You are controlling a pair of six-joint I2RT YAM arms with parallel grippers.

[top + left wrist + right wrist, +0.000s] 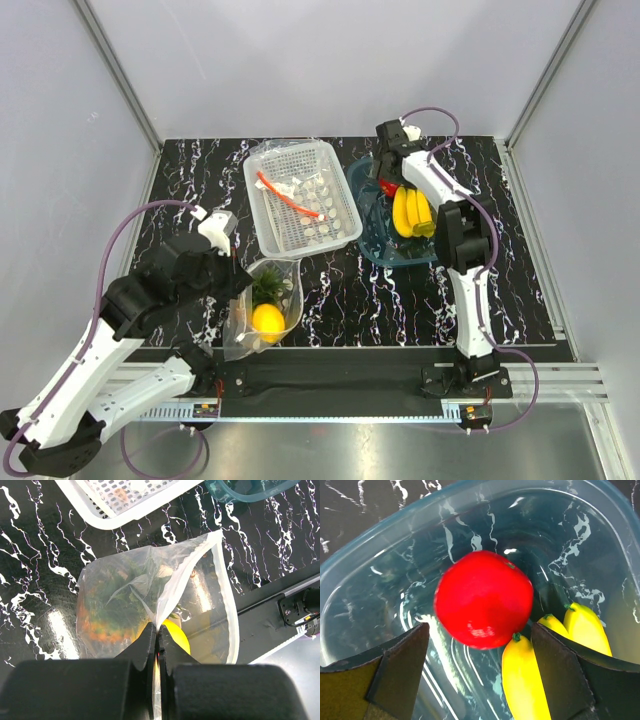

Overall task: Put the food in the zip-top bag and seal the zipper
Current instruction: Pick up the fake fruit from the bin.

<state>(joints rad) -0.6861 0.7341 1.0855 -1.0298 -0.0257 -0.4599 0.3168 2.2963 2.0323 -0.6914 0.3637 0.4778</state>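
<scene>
Red round toy fruit (482, 600) in blue-tinted clear tub (370, 555), between wide-spread fingers of right gripper (480, 647), yellow banana bunch (525, 680) just beside. Left gripper (157, 637) pinched on mouth edge of clear dotted zip-top bag (200, 590). Centre on fruit, clear of bananas, before closing.

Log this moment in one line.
left fingers: shut on zip-top bag edge | bag: lemon and leafy orange piece inside, mouth open | right fingers: open over red fruit in blue tub | bananas: in tub
</scene>
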